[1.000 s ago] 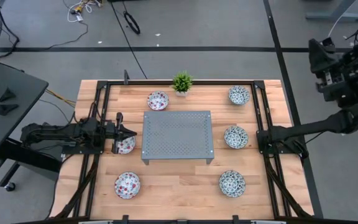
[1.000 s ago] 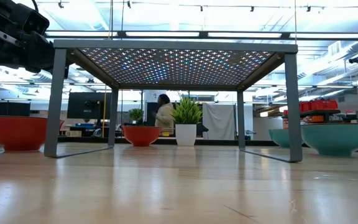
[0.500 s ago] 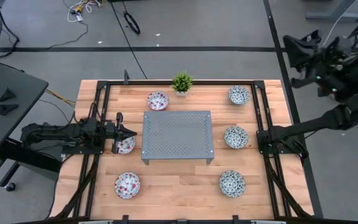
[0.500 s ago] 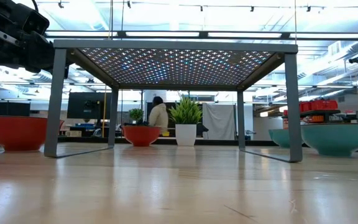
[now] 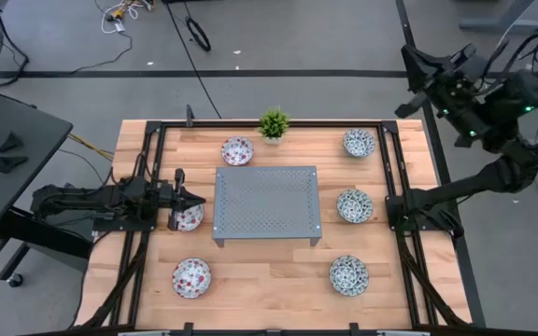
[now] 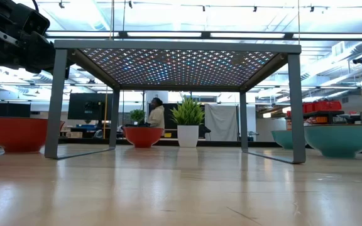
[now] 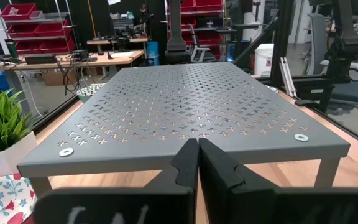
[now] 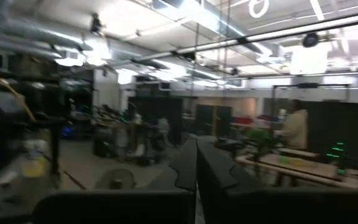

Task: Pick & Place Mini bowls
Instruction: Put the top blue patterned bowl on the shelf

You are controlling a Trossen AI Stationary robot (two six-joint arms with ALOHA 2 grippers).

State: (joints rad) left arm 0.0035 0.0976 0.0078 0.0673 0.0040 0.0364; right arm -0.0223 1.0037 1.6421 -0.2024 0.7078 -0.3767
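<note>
Now the left gripper [image 5: 197,198], pinched empty, hovers over the pale wooden table [image 5: 278,271] beside the grey perforated metal stand [image 5: 267,203]; the right gripper [image 5: 409,54], likewise pinched, hangs off-table above grey floor [image 5: 297,37].

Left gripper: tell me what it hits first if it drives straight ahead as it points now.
Probably the grey perforated rack. The left gripper, fingers shut, aims at its near edge, though it may skim over the top.

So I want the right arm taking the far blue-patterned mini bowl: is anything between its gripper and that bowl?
Nothing visible: the right gripper hangs beyond the table's far right corner, open floor between it and the blue-patterned mini bowl.
</note>
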